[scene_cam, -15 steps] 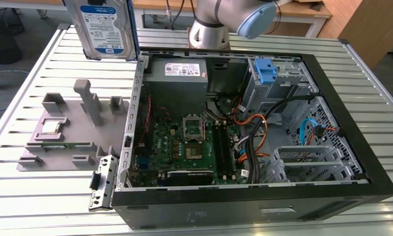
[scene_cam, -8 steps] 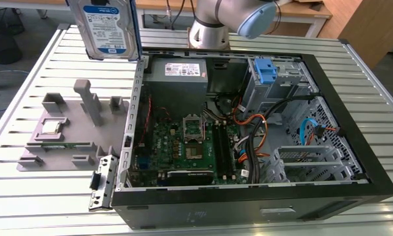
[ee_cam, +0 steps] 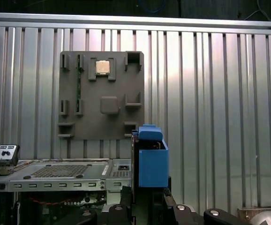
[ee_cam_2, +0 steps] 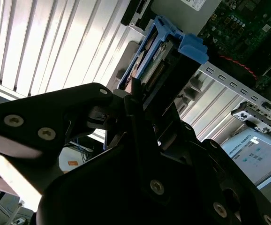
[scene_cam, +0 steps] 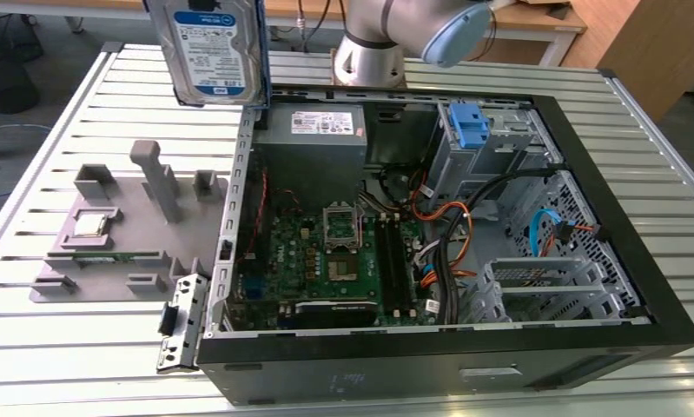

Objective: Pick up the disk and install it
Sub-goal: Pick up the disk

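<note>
The disk (scene_cam: 214,48) hangs upright in the air, silver with a white-and-blue label and a blue carrier frame. It is above the slatted table, just outside the far corner of the open computer case (scene_cam: 439,347) on the exterior view's left. In the second wrist view my gripper (ee_cam_2: 147,101) is shut on the disk (ee_cam_2: 156,56), its black fingers clamped on both faces. In the first wrist view the disk (ee_cam: 152,161) is seen edge-on, its blue frame rising from the gripper (ee_cam: 149,206).
A grey fixture (scene_cam: 127,234) on the table holds a small square chip (scene_cam: 89,226) and a memory stick (scene_cam: 103,257). A bare blue bracket (scene_cam: 468,126) sits in the case's drive bay. Cables (scene_cam: 463,217) run beside the motherboard. The arm's base (scene_cam: 370,52) stands behind the case.
</note>
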